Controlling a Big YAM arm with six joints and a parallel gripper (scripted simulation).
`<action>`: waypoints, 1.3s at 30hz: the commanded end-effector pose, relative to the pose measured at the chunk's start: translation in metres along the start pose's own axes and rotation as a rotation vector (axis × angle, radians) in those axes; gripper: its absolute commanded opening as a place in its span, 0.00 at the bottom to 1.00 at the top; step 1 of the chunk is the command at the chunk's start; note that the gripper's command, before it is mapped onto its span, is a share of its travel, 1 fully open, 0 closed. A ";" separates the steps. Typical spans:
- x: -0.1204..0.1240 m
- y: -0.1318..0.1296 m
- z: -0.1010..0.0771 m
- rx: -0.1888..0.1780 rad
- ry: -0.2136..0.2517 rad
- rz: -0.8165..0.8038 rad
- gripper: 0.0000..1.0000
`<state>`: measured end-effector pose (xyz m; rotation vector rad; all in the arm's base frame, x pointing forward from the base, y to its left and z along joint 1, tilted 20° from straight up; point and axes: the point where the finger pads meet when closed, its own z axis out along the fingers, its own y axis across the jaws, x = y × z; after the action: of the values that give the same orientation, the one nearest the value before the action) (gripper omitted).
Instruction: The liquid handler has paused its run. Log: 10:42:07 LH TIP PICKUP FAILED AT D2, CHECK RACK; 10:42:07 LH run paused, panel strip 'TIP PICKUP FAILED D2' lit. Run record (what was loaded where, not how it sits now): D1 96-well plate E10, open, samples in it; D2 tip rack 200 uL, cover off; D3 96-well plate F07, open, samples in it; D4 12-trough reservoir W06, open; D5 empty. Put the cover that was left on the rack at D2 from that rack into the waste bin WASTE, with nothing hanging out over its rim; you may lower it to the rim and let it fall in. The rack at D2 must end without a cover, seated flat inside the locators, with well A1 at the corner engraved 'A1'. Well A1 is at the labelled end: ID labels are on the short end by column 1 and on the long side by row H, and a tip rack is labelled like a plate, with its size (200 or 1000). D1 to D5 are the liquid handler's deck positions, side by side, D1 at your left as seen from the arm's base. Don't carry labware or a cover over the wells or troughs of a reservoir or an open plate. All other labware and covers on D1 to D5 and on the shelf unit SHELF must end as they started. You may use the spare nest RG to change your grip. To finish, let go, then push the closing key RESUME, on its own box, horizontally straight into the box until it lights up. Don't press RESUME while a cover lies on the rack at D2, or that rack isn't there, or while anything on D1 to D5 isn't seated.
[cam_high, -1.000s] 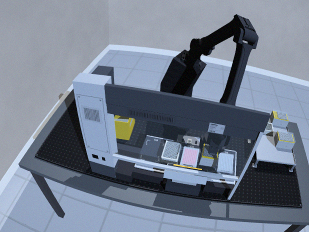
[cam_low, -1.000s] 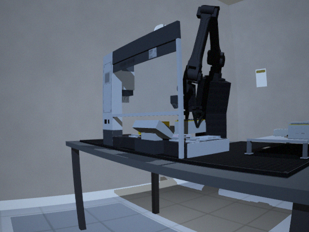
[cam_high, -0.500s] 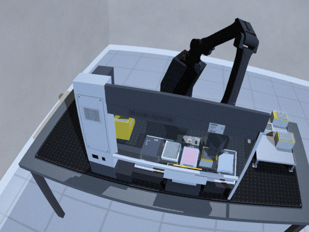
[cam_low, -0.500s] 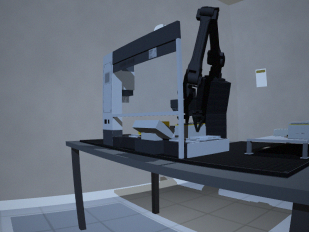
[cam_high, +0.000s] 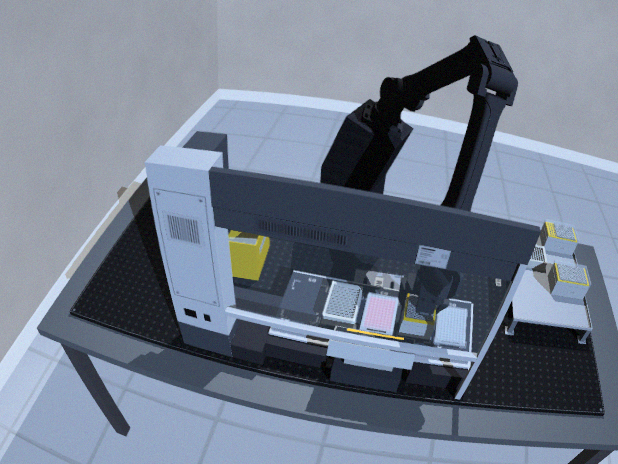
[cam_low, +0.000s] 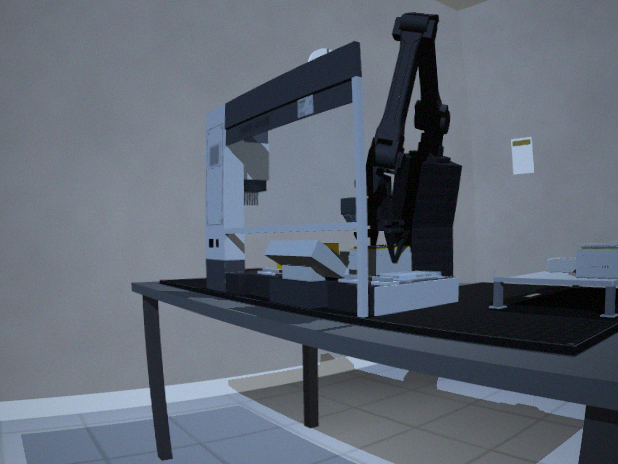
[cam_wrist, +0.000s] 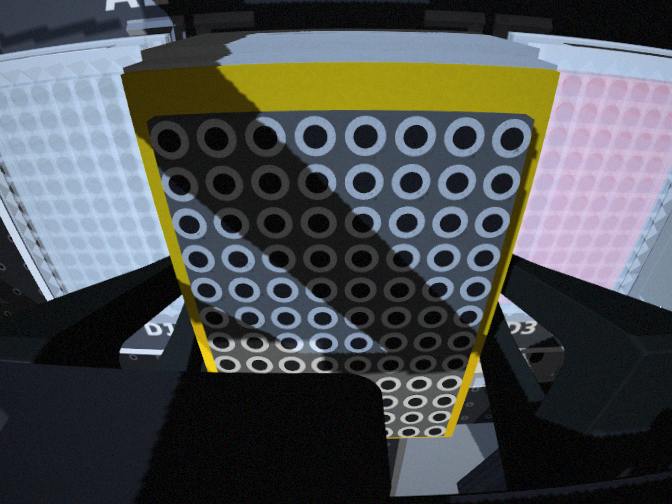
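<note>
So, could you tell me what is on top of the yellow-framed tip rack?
No cover shows on the tip rack: only rows of open tip holes. The hand, gripping it, hides its near left corner.

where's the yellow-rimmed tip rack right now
Top view: the yellow-rimmed tip rack sits gripped in the black gripper, between the pink plate and the white plate.
</note>
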<state>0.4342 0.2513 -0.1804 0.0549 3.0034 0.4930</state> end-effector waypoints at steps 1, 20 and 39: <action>-0.008 0.005 -0.003 -0.008 -0.020 -0.001 0.00; -0.008 0.005 -0.003 -0.008 -0.020 -0.001 0.00; -0.006 0.007 0.004 -0.009 -0.022 0.002 0.00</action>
<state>0.4340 0.2532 -0.1850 0.0555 3.0028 0.4939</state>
